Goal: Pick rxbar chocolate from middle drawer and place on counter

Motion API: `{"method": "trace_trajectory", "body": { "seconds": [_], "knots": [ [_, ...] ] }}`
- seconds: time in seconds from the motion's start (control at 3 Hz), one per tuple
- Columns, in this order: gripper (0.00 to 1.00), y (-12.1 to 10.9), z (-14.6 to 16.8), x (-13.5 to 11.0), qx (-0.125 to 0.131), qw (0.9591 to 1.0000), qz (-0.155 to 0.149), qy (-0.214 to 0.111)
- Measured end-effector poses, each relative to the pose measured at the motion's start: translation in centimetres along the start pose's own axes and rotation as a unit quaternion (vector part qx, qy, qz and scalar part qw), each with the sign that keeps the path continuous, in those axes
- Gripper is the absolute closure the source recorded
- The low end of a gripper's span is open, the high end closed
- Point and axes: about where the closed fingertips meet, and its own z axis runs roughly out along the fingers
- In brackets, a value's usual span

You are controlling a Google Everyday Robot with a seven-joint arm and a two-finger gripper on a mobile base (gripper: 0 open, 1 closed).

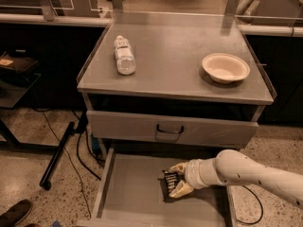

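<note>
The rxbar chocolate (168, 182) is a small black wrapped bar with white lettering, down in the open middle drawer (130, 193) near its middle. My gripper (177, 179) reaches in from the right on a white arm, one finger above the bar and one below it, shut on the bar's right end. The bar looks slightly tilted and is lifted off the drawer floor. The counter (175, 56) is the grey metal top above.
A clear plastic bottle (124, 55) lies on the counter's left part and a cream bowl (226, 67) stands at its right. A shut drawer front with a dark loop handle (170, 129) sits above the open drawer. Cables and a black pole (59, 152) lie on the floor to the left.
</note>
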Motion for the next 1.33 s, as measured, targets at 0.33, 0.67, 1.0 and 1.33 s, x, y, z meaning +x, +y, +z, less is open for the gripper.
{"method": "trace_trajectory", "body": {
  "seconds": [0.33, 0.67, 1.0, 1.33],
  "knots": [
    [1.0, -0.5, -1.5, -1.3, 0.014, 0.9999, 0.002, -0.007],
    [1.0, -0.9, -4.4, -3.8, 0.033, 0.9994, 0.005, 0.004],
    [1.0, -2.2, -9.5, -7.4, 0.062, 0.9975, -0.008, 0.034],
    [1.0, -2.4, -9.9, -7.8, 0.066, 0.9972, -0.008, 0.034]
  ]
}}
